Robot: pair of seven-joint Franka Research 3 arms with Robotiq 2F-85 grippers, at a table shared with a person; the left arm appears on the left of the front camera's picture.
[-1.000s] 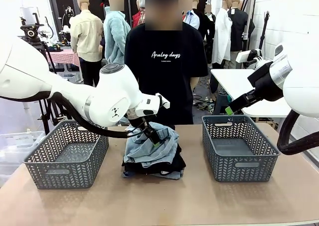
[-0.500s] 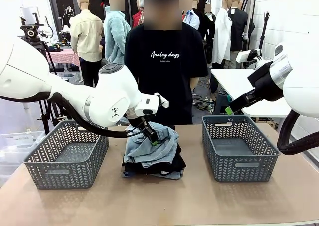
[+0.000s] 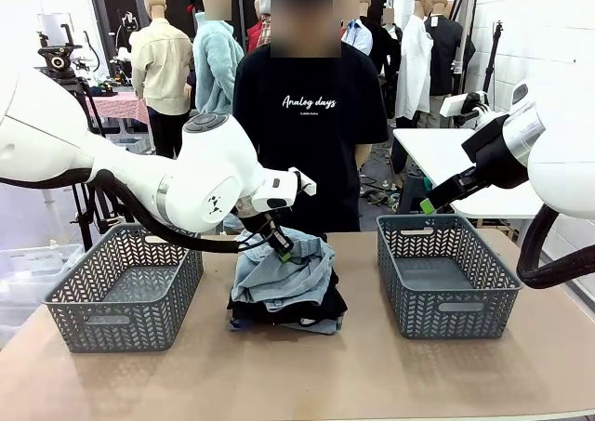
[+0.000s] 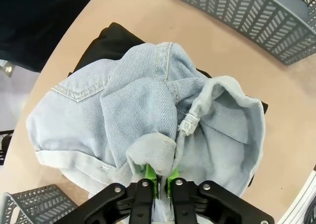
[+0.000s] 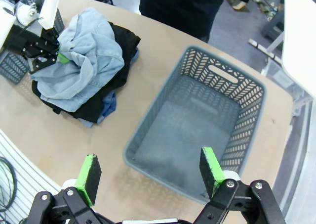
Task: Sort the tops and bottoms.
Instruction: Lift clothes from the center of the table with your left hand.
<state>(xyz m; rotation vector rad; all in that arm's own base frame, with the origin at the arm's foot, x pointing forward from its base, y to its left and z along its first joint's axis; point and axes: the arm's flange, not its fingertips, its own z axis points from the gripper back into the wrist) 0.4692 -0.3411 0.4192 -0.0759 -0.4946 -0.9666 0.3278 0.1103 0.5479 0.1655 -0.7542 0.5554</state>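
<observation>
The denim shorts [image 4: 148,105] lie crumpled on top of the pile at mid-table, over a black top [image 4: 106,41], and my left gripper [image 4: 158,177] is clamped on one narrow fold of them. Caution: the bite looks shallow, so on lifting the fold may slip free, or the denim may drag the black top along. The shorts spread beyond my left fingertips; my right gripper [image 5: 150,173] hangs spread wide, empty, over the right basket [image 5: 247,85].
</observation>
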